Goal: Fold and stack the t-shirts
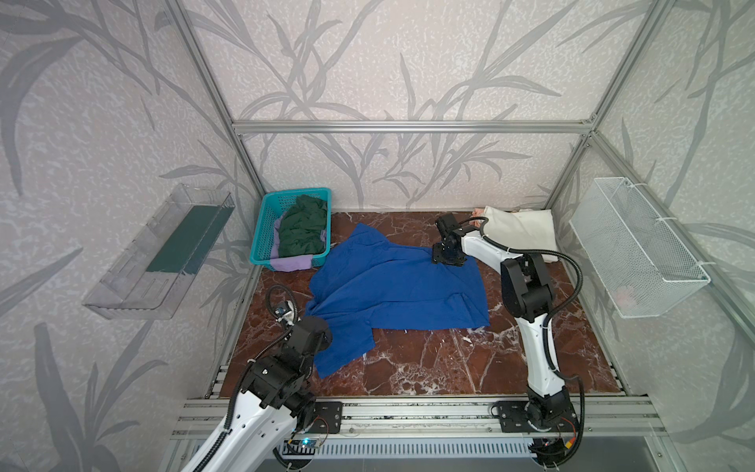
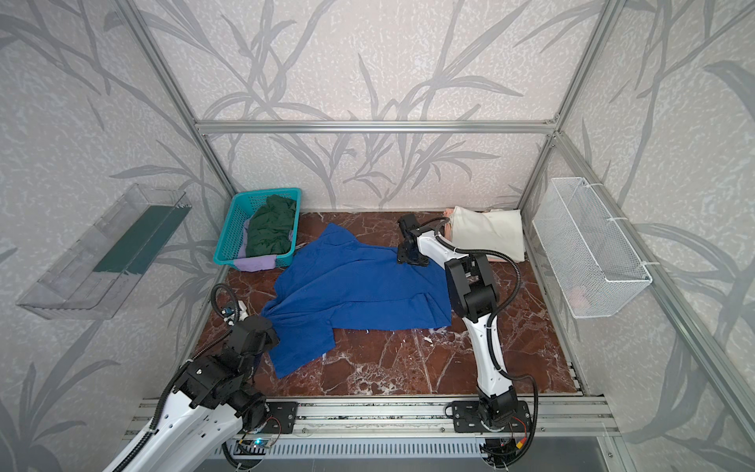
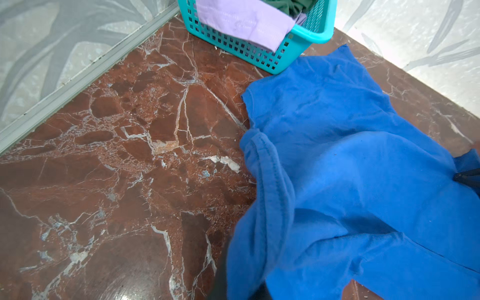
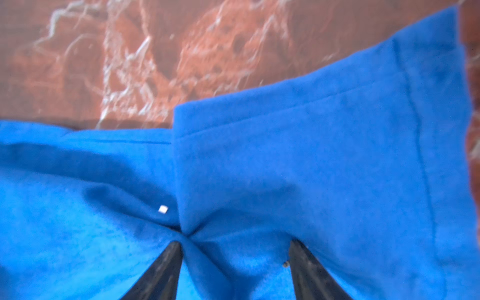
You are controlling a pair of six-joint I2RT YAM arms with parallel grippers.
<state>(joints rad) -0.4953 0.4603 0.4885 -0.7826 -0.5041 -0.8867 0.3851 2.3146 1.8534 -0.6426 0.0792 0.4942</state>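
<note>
Your blue t-shirt (image 1: 392, 286) lies spread over the red marble table (image 1: 429, 359) in the middle of both top views, wrinkled and only partly flattened. Every part facing you is solid royal blue. One point of cloth reaches toward the upper left and ends just beside the teal basket (image 1: 263, 229). Another flap hangs toward the lower left of the frame. A long crease runs across the body, and the lower right edge lies fairly straight.

Your left gripper (image 1: 310, 321) sits at the shirt's lower left, clenched on a gathered bunch of the blue cloth. In the left wrist view the stitched hem (image 3: 270, 166) rises in a rope-like fold toward the bottom of the picture and hides the fingers.

Your right gripper (image 1: 447, 261) stands on the shirt's upper right edge. In the right wrist view its jaws are spread, with both black fingertips (image 4: 176, 244) pressed down into the fabric. The cloth puckers into a small star of folds beside one tip, close to a tiny white speck (image 4: 163, 209).

In the basket at the upper left you have a crumpled dark green t-shirt (image 1: 304, 231) on top of a lavender t-shirt (image 1: 290, 263), which spills over the near rim. At the upper right, against the back wall, a cream-white t-shirt (image 1: 523, 229) lies folded, with a peach t-shirt (image 2: 500, 258) showing at its edge.
</note>
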